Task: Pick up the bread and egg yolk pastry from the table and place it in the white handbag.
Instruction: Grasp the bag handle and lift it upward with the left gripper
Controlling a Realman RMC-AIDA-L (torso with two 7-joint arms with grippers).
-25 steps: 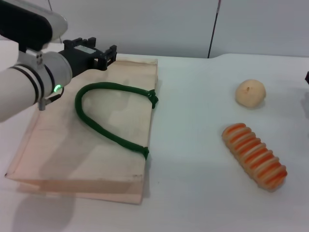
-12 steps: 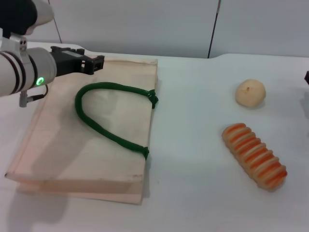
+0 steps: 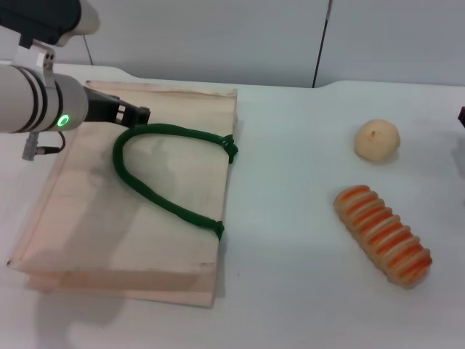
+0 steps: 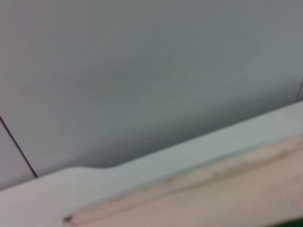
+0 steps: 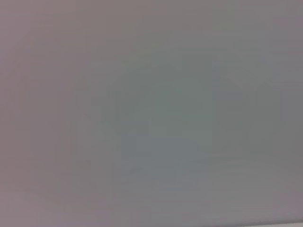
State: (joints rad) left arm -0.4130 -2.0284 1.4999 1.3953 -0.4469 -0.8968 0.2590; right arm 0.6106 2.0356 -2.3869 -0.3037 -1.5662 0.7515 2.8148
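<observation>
The white handbag (image 3: 145,211) lies flat on the left of the table, its green handle (image 3: 156,193) looped on top. Its far edge (image 4: 227,189) also shows in the left wrist view. My left gripper (image 3: 136,115) hovers over the bag's far left part, its dark tip just beside the top of the handle loop. The round egg yolk pastry (image 3: 377,140) sits at the right. Nearer to me lies the striped bread (image 3: 383,235), set diagonally. Only a dark sliver of my right arm (image 3: 462,114) shows at the right edge.
The white table (image 3: 290,218) runs between the bag and the two foods. A grey wall (image 3: 218,36) with a dark vertical seam (image 3: 322,43) stands behind the table. The right wrist view shows only a plain grey surface.
My left arm has drawn back to the left and come lower, so its gripper moved from the bag's far edge to the top of the handle loop. The bread and pastry have not moved.
</observation>
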